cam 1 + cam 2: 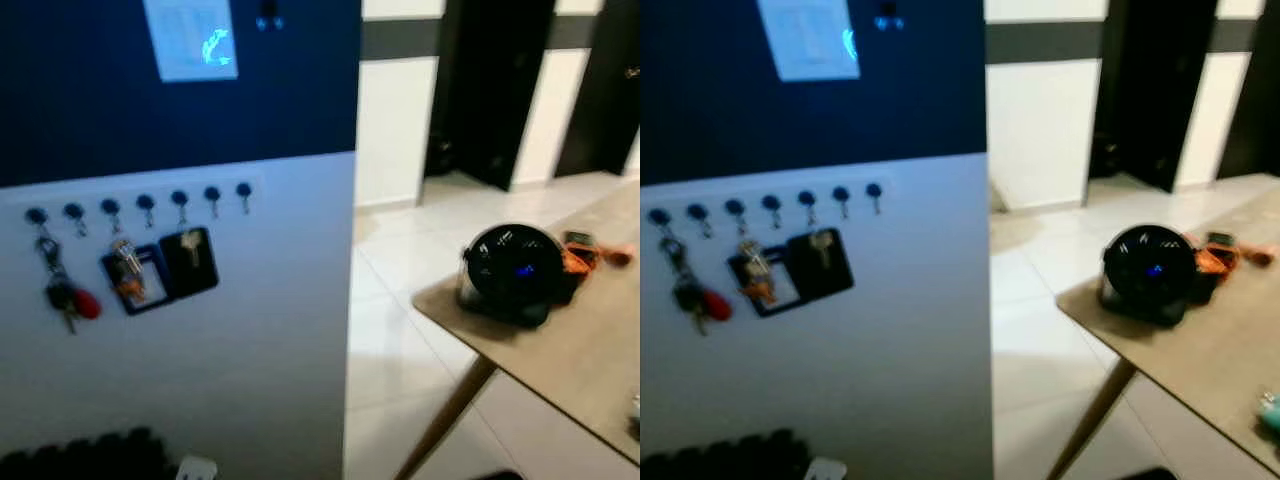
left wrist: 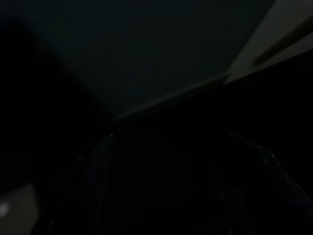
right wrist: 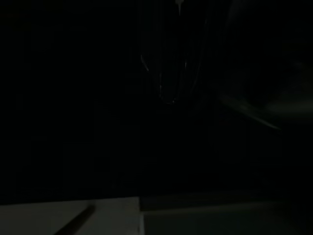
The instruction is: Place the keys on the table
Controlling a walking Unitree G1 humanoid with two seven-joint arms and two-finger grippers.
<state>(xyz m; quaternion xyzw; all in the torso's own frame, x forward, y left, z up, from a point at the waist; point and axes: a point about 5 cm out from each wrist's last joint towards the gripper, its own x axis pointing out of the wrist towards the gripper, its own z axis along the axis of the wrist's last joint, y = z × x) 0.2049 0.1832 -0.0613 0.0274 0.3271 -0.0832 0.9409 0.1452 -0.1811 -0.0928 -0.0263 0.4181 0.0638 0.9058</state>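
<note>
Keys point(image 1: 62, 296) with a red fob hang long axis vertical from the leftmost hook point(image 1: 37, 216) on the wall point(image 1: 250, 350), well apart from the table point(image 1: 560, 360). Wrist views are too dark: the state of either gripper cannot be told.
</note>
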